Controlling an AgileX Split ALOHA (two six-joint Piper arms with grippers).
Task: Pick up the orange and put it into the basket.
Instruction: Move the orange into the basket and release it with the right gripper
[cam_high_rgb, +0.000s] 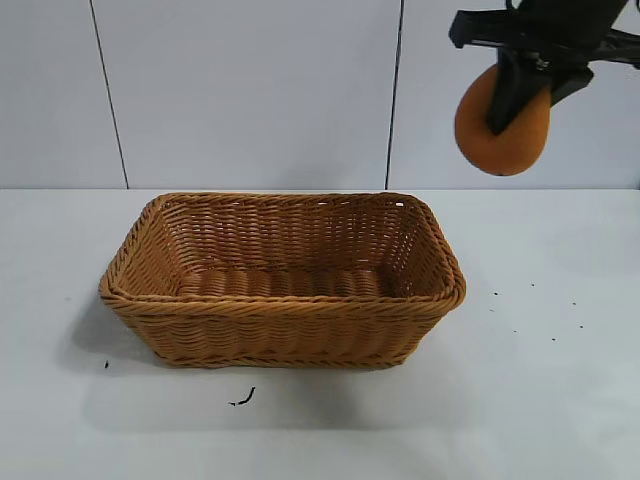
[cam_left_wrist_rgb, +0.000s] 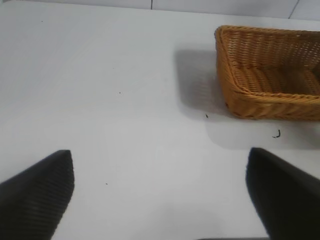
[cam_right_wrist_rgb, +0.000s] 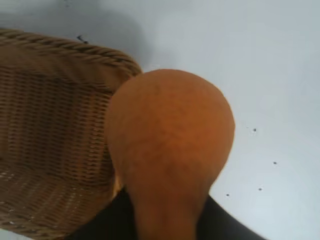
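White table (cam_high_rgb: 560, 420), tiled wall (cam_high_rgb: 250, 90)

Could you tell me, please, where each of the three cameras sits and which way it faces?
Exterior view: off the rig, facing the basket on the table, wall behind; the right gripper holds the orange aloft.
Left wrist view: on the left arm, looking across the table; the open left gripper frames it, the basket farther off.
Right wrist view: on the right arm, looking down past the held orange at the basket's corner.
Shared: all three show the basket.
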